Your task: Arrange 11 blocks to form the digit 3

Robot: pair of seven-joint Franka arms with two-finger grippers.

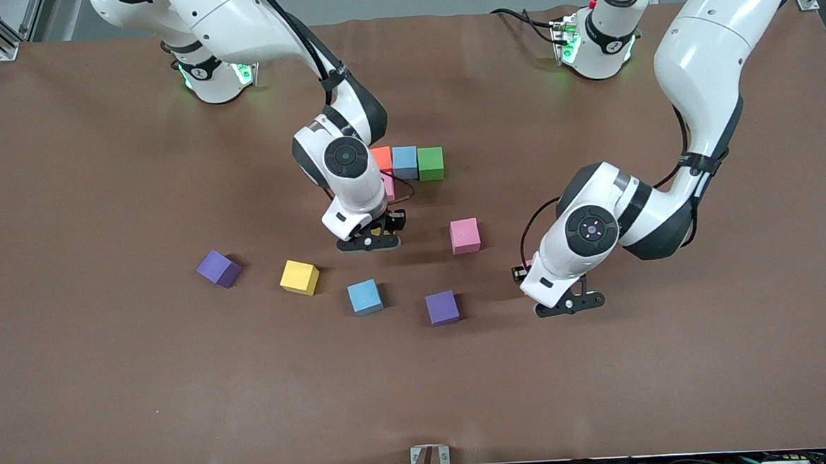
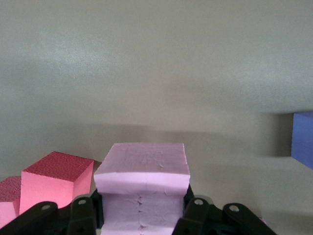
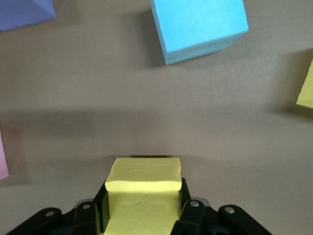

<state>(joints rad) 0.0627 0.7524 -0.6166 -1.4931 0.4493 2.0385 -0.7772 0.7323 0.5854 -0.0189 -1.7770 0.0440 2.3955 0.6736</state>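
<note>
Left claw (image 1: pixel 570 303), right claw (image 1: pixel 371 243) — both clamped, lowered.

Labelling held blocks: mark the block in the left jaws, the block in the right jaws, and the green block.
pale pink block (image 2: pixel 142 188), left wrist view, front face between the jaws
yellow block (image 3: pixel 143 196), right wrist view, front face between the jaws
green block (image 1: pixel 430 163), front view, top face

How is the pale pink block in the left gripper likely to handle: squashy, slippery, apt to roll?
The pale pink block, clamped in the left gripper, shows a matte, pitted, foam-like surface, so it probably gives slightly under pressure and grips well rather than slipping. Its flat faces and square edges suggest it will sit still when set down, not roll. It is likely light for its size.
</note>
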